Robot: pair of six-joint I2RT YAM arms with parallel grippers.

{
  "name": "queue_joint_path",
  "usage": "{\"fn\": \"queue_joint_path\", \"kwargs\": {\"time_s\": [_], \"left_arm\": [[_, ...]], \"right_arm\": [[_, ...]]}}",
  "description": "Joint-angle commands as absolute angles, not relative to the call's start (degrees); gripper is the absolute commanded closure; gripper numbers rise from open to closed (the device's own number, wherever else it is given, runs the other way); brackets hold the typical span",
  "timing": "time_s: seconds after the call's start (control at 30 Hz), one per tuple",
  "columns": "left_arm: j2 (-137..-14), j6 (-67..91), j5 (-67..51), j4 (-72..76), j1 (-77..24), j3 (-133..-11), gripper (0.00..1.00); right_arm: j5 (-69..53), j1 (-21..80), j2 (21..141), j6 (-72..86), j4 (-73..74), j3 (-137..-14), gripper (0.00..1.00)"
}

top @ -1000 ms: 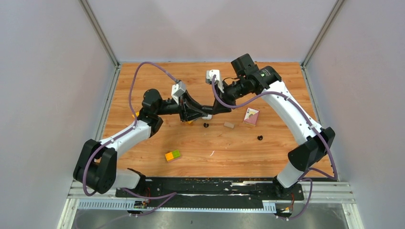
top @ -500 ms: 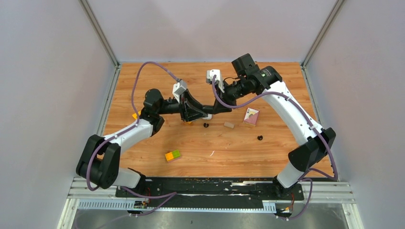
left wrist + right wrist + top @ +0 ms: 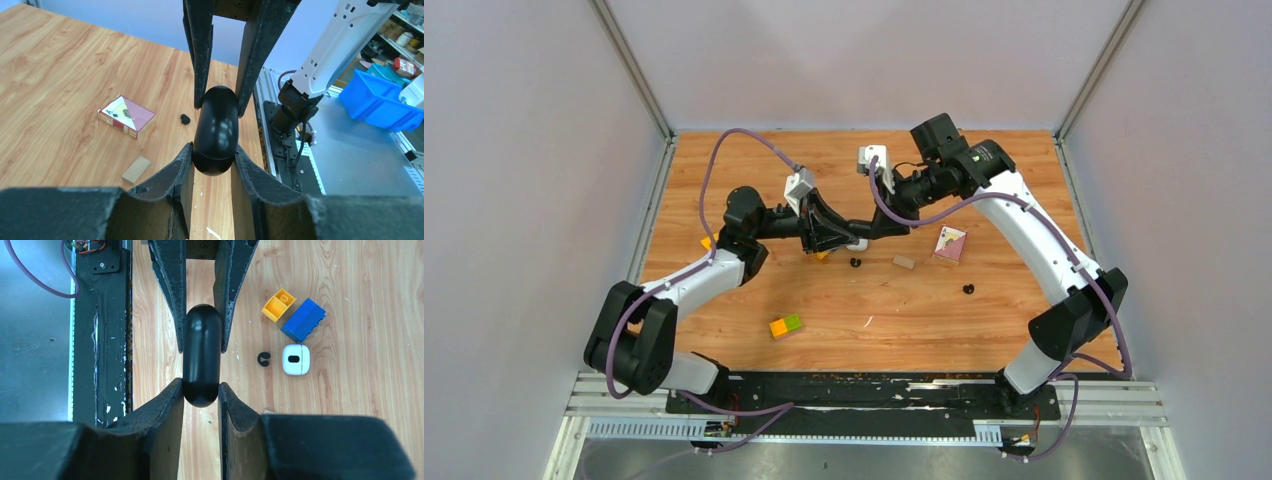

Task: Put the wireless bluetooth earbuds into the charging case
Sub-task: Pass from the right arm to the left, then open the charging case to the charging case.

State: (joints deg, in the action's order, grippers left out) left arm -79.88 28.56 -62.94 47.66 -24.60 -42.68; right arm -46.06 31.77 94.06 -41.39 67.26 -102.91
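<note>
Wooden tabletop [image 3: 944, 340] between grey walls. Nearest the arm bases, a green-and-orange block [image 3: 786, 325] and a thin white sliver [image 3: 867, 321]. Farther in, one black earbud [image 3: 969, 289] alone on the wood. Beyond it, a second black earbud [image 3: 855, 263] just beside a white case [image 3: 295, 359], with a small wooden block [image 3: 904, 262] and a card deck [image 3: 950, 243] to the right. Over these, clear of the wood, the black charging case [image 3: 216, 125]: one end pinched by the left claw [image 3: 213, 155], the other by the right claw [image 3: 200, 390], both clamped on it. Past the white case, a yellow block [image 3: 278, 304] close to a blue block [image 3: 303, 319].
</note>
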Motion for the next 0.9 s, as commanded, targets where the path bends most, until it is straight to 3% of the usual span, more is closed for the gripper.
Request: {"fn": "queue_joint_path", "kwargs": {"time_s": [0.0, 0.13, 0.63, 0.87], "left_arm": [[-79.65, 28.53, -63.33, 51.12, -24.17, -43.51, 1.00], [-79.49, 27.83, -63.53, 52.41, -24.17, -43.20, 1.00], [-79.10, 25.93, -64.51, 54.14, -24.19, -42.56, 1.00], [-79.11, 25.84, -63.98, 53.56, -24.17, -42.54, 1.00]], "right_arm": [[-48.42, 31.64, 92.33, -37.93, 65.12, -101.84, 0.73], [-48.12, 31.32, 92.91, -33.15, 63.59, -100.32, 0.58], [-61.51, 20.81, 96.15, -10.90, 52.05, -100.04, 0.56], [-65.54, 20.13, 95.77, -9.94, 50.92, -98.57, 0.54]]}}
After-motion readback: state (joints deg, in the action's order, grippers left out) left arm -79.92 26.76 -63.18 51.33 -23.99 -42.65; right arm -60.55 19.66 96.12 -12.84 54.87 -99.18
